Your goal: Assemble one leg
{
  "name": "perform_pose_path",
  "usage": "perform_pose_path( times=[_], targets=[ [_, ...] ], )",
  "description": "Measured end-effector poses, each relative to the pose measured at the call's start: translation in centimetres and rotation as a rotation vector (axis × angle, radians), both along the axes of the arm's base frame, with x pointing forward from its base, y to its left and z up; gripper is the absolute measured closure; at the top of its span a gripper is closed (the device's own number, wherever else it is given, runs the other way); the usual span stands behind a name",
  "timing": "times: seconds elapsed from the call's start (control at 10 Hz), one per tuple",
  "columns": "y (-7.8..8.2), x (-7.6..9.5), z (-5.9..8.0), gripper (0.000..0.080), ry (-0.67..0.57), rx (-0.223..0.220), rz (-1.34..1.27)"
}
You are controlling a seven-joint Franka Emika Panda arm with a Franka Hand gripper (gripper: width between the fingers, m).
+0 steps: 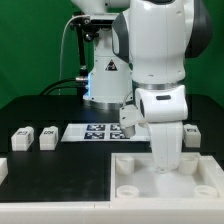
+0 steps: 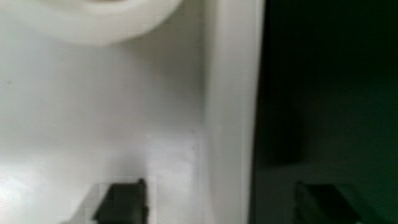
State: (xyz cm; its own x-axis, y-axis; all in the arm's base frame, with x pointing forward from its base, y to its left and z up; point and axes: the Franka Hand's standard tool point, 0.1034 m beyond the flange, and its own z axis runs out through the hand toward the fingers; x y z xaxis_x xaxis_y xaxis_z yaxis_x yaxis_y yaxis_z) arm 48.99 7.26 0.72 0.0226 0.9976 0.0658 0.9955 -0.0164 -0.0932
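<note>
The big white square panel (image 1: 190,185) lies at the front of the black table. My gripper (image 1: 165,160) is down at its far rim. In the wrist view my gripper (image 2: 226,200) is open, with one dark fingertip (image 2: 121,200) over the panel's floor and the other over the black table. The panel's raised rim (image 2: 231,110) runs between them, and nothing is held. A round white boss (image 2: 121,15) of the panel shows ahead. Two legs (image 1: 22,138) (image 1: 48,135) stand at the exterior view's left and one leg (image 1: 192,133) at its right, all apart from the gripper.
The marker board (image 1: 95,131) lies flat behind the panel, partly hidden by the arm. A small tagged white piece (image 1: 128,118) shows beside the arm above it. Another white piece (image 1: 3,168) sits at the exterior view's left edge. The robot base (image 1: 105,75) stands behind.
</note>
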Motion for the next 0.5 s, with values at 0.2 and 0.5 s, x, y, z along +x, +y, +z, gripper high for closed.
perform_pose_path(
  times=[0.2, 0.5],
  targets=[
    [-0.03, 0.09, 0.04, 0.0195, -0.003, 0.0, -0.001],
    [-0.05, 0.14, 0.06, 0.0152, -0.004, 0.001, -0.002]
  ],
)
